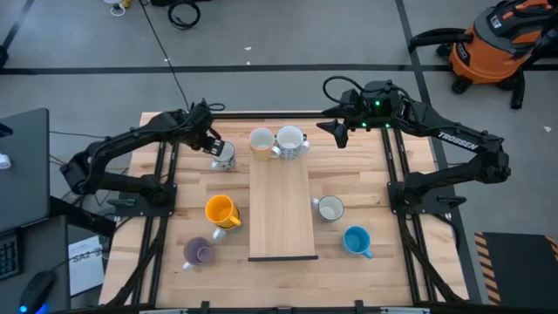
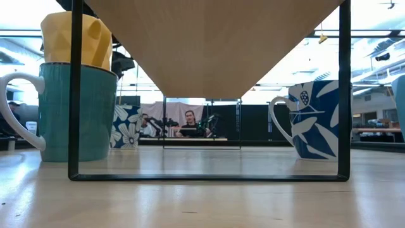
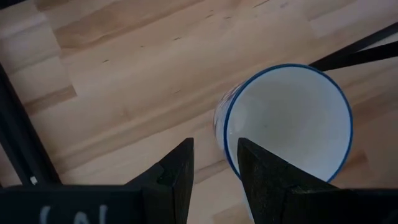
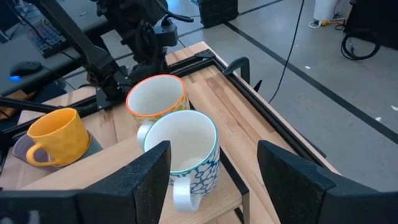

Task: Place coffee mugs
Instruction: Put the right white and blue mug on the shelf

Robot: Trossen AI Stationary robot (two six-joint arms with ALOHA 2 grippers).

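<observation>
- My left gripper (image 3: 214, 177) sits over the blue-rimmed white mug (image 1: 224, 154), left of the raised board's far end. Fingers (image 3: 177, 177) part open, straddling the mug's wall at the rim; can't tell whether they actually pinch it.
- My right gripper (image 1: 340, 131) is at the table's far edge, just right of the two mugs on the board. Fingers (image 4: 146, 171) wide apart, holding nothing.
- Near end of table: purple mug (image 1: 199, 252) front left, bright blue mug (image 1: 356, 240) front right.
- Next back: yellow mug (image 1: 221, 211) just left of the raised wooden board (image 1: 282, 218), grey-white mug (image 1: 330, 208) just right of it.
- Far end of the board: orange-rimmed white mug (image 4: 157, 98) and white mug with blue crackle pattern (image 4: 183, 146), side by side, touching or nearly so.
- Low view: teal mug (image 2: 79, 107) with a yellow one stacked behind or above it, blue leaf-print mug (image 2: 316, 120) on the other side.
- Beyond the table: a person (image 2: 188, 123) seated in the room.
</observation>
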